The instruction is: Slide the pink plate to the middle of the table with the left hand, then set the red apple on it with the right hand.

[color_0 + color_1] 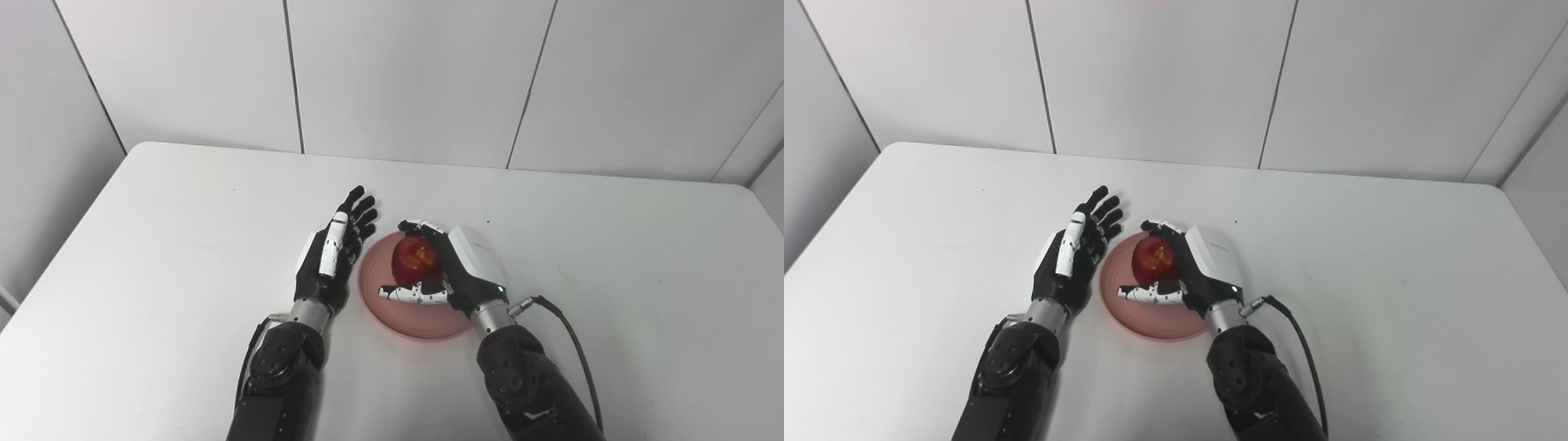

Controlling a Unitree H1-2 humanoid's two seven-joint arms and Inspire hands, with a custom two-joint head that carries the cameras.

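I see the pink plate (404,315) near the middle of the white table (184,245), toward the near side. My right hand (450,266) is wrapped around the red apple (416,258), holding it over the plate's centre. My left hand (334,251) holds nothing, fingers spread, just left of the plate's rim

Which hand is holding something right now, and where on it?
The right hand is wrapped around the round red apple, fingers at its far side and thumb at its near side, over the pink plate. The left hand is open, holding nothing.
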